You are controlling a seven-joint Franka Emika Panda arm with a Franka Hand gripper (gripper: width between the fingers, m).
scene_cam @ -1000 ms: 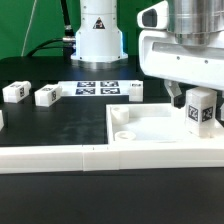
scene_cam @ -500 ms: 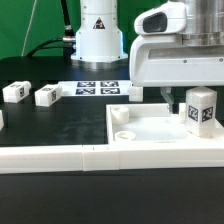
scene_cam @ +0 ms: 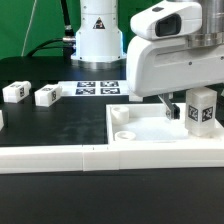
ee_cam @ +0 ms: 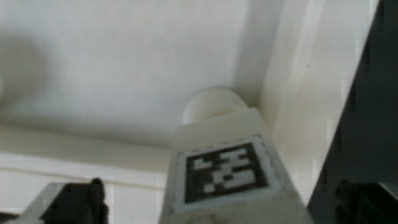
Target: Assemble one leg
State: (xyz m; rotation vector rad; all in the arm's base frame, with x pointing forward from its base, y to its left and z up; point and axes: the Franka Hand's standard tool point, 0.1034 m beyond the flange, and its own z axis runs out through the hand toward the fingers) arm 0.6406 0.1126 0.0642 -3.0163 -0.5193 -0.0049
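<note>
A leg [scene_cam: 201, 108], a small white block with a black-and-white tag, stands upright on the far right part of the large white panel [scene_cam: 150, 128]. My gripper [scene_cam: 186, 106] is low over the panel, with one dark finger [scene_cam: 172, 106] showing just on the exterior view's left of the leg. In the wrist view the leg [ee_cam: 231, 170] stands between my two dark fingertips [ee_cam: 80, 203], with a gap on each side. The gripper [ee_cam: 222, 208] is open and holds nothing. The panel [ee_cam: 107, 80] fills the background.
Four more legs lie on the black table: three at the exterior view's left [scene_cam: 15, 92] [scene_cam: 47, 95] and one [scene_cam: 133, 91] beside the marker board [scene_cam: 97, 88]. A long white border rail [scene_cam: 60, 158] runs along the front. The robot base [scene_cam: 98, 35] stands at the back.
The gripper has shifted toward the exterior view's left. The leg stays upright on the panel in the same place.
</note>
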